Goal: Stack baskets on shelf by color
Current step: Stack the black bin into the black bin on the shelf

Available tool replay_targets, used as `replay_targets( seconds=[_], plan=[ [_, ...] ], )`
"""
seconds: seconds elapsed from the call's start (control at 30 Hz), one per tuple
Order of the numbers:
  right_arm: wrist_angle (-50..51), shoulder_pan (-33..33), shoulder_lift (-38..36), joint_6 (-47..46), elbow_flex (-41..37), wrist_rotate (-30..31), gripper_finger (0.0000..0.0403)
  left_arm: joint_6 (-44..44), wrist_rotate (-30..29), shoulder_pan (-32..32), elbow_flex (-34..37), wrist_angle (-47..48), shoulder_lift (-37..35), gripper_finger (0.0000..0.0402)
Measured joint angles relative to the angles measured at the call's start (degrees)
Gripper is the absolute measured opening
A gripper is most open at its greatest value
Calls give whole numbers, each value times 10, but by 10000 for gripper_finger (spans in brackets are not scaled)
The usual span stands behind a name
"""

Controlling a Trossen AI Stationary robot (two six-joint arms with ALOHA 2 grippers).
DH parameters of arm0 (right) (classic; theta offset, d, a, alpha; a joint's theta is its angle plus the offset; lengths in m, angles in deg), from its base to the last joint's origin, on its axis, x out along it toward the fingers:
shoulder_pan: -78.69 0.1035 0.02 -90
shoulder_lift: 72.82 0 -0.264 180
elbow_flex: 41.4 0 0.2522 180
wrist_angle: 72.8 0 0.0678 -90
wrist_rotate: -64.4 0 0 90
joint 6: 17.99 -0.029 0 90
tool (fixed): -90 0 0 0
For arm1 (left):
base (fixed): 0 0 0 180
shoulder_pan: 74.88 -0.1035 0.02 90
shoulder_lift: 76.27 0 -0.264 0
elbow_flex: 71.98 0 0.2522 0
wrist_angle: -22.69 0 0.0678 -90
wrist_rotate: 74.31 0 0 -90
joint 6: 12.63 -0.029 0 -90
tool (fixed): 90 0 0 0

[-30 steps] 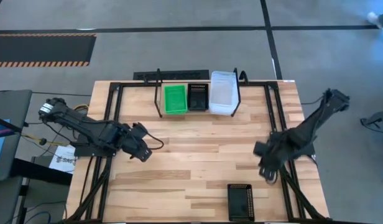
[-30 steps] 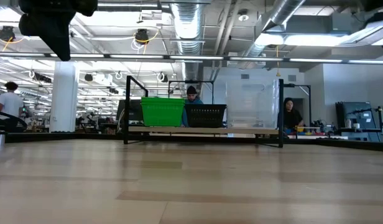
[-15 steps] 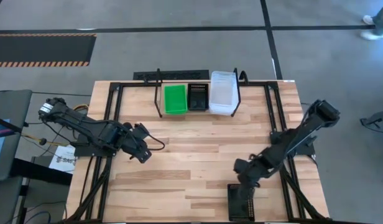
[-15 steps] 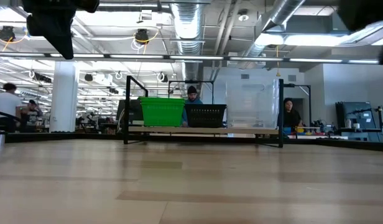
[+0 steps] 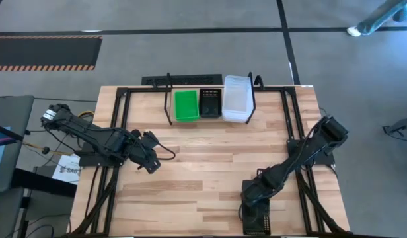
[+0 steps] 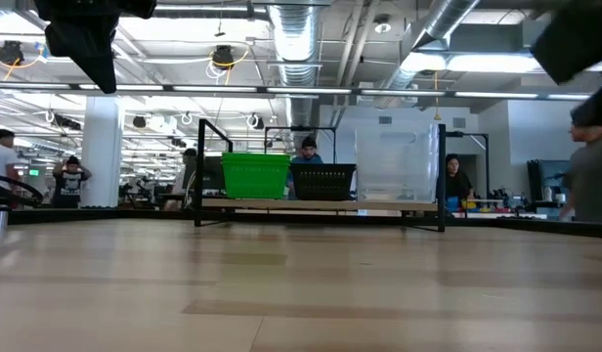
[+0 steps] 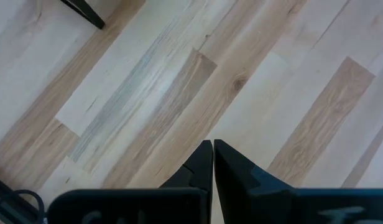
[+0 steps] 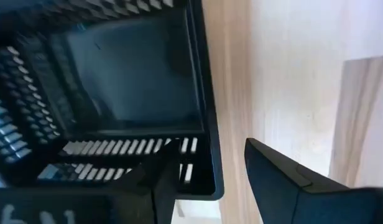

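Observation:
The black wire shelf (image 5: 172, 106) stands at the table's far middle, holding a green basket (image 5: 185, 105), a black mesh basket (image 5: 209, 103) and a clear basket (image 5: 235, 98) side by side. Another black mesh basket (image 8: 117, 81) rests on its bottom at the near edge. My right gripper (image 8: 211, 146) is open above it, pointing down. One finger (image 8: 163, 180) stands over the inside and the other (image 8: 285, 180) outside, either side of one wall (image 8: 207, 124); no touch shows. My left gripper (image 7: 213, 146) is shut over bare wood at the left.
Black tube frames (image 5: 121, 119) run along the table's left and right sides. Bare wood lies between the shelf and the near basket (image 5: 256, 223). In the low view, people (image 6: 589, 166) stand in the room beyond the table.
My right gripper has swung from the table's right side toward the near edge and leftward, sinking until it stands over the far end of the black basket there. The baskets and the shelf have stayed where they were.

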Motion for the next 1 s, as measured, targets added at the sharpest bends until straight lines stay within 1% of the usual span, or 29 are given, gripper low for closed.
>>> replay_targets(
  seconds=[0.23,0.33,0.4,0.47,0.53,0.57,0.63,0.7,0.77,0.87,0.9,0.93,1.0],
  plan=[
    [-18,0,53,38,0,-27,191,3,-1,0,0,0,0,0],
    [-17,-4,69,64,0,-30,176,8,-4,0,0,0,0,0],
    [-16,-11,76,73,0,-38,146,16,-4,0,0,0,0,0],
    [-17,-22,76,92,0,-44,96,26,-4,0,0,0,0,0],
    [-14,-39,72,121,0,-43,32,32,-4,0,0,0,0,0],
    [-10,-50,67,139,0,-37,18,36,-5,0,0,0,0,0],
    [9,-81,58,173,13,2,14,43,-14,0,0,-1,0,0],
    [56,-123,50,227,41,57,7,45,-20,0,0,-7,0,0],
    [115,-172,40,282,91,126,6,45,-21,0,0,-15,0,0],
    [180,-256,24,385,195,217,4,45,-22,0,0,-24,0,0],
    [186,-286,19,422,232,237,4,45,-25,-1,0,-24,0,0],
    [188,-318,16,460,273,244,4,45,-31,-3,0,-25,0,0],
    [173,-385,14,530,353,241,3,42,-43,-11,0,-26,0,0]
  ],
)
